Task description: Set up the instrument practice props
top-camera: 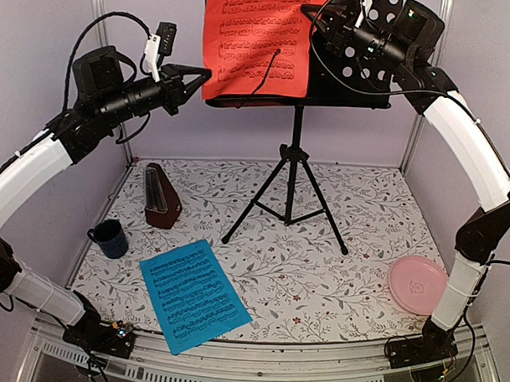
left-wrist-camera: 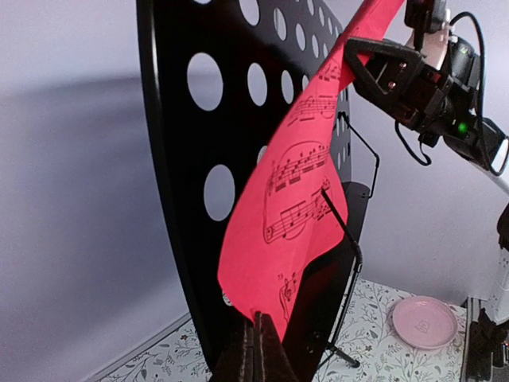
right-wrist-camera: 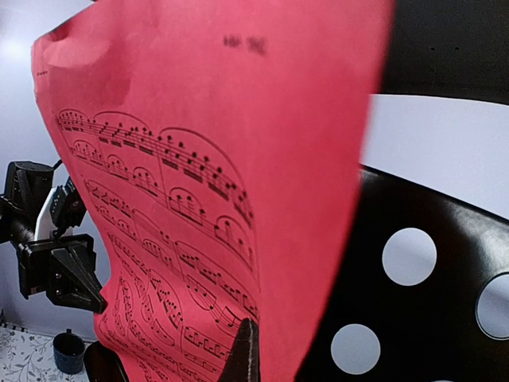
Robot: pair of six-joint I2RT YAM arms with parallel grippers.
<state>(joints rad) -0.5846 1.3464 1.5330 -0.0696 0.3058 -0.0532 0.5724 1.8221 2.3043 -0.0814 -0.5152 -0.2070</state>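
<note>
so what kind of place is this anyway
Likely a robot test booth dressed as a music practice corner: a music stand with a red music sheet against it, a metronome on a flowery tablecloth, and a left arm and right arm bolted at the near edge.

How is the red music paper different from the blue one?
The red sheet stands upright against the black music stand; the cyan sheet lies flat on the table. The red sheet bends and curls; the cyan sheet is smooth. The left gripper and right gripper pinch the red sheet; nothing touches the cyan sheet. Both sheets carry printed music notes.
</note>
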